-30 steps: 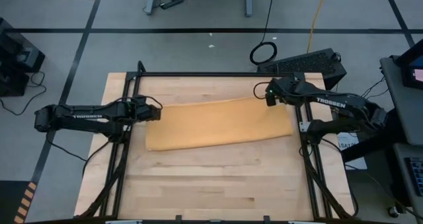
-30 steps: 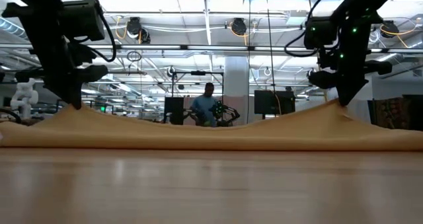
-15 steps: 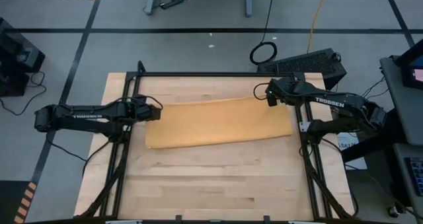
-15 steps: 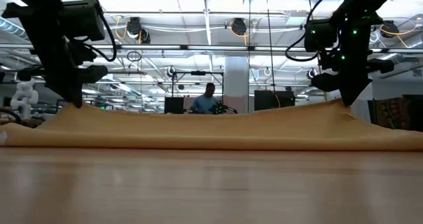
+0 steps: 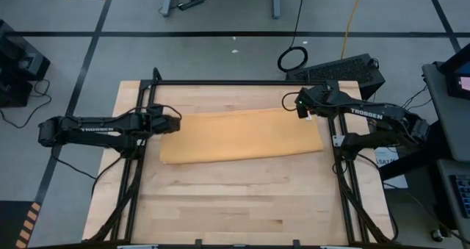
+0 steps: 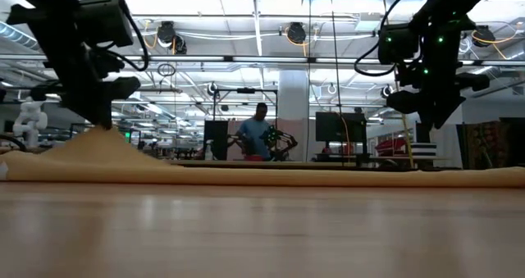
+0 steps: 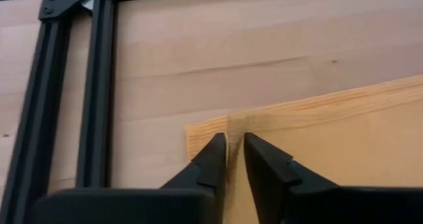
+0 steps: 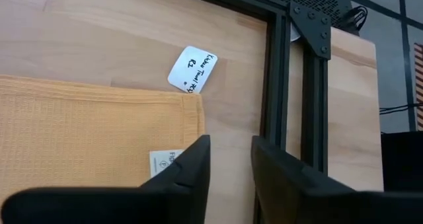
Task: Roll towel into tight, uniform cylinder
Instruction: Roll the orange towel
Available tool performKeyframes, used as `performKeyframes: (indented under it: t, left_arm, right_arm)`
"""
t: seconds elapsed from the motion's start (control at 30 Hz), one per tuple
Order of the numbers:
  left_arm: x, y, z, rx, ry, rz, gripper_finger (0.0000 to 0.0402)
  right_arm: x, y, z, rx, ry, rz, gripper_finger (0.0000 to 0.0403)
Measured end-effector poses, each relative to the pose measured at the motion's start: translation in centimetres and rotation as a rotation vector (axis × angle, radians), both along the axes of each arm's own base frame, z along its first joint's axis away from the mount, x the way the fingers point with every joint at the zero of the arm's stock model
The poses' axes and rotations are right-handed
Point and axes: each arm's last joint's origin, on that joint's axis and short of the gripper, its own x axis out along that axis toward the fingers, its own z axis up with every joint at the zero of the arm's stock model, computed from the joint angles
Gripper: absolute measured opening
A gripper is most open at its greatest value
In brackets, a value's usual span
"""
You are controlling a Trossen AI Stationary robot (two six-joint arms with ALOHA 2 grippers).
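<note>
The mustard-yellow towel (image 5: 242, 136) lies spread in a long strip across the far half of the wooden table. My left gripper (image 5: 175, 123) is at its far left corner, opening around a small raised ridge of cloth (image 7: 234, 126); in the low view the cloth peaks up to it (image 6: 102, 134). My right gripper (image 5: 303, 109) hangs open just above the far right corner, touching nothing. That corner lies flat below it, with a white label (image 8: 164, 162) showing. My left gripper is letting go of a narrow upright fold at the towel's far edge (image 7: 234, 133), just in from the left corner, between its two fingers. The fingers slant down from the table's left. The cloth stands up in a small peak, and the towel beyond it rests on the table.
A white paper tag (image 8: 193, 70) lies on the wood beyond the right corner. Black frame rails (image 5: 147, 95) run along the table's left, far and right sides. Bare wood (image 5: 235, 205) fills the near half. A person (image 6: 261, 134) sits far behind the table.
My right gripper has let go of the far right corner, which has fallen from its raised peak flat onto the table. The towel's far edge between the arms has sunk down too. The left end stays lifted at my left gripper.
</note>
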Motion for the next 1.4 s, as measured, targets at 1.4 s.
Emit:
performKeyframes:
  t: [1.4]
  left_arm:
    - [3.1,3.9,10.0,-0.417,-0.281,-0.231,0.0164]
  right_arm:
    - [-0.6,2.4,9.3,0.215,-0.841,0.092,0.0125]
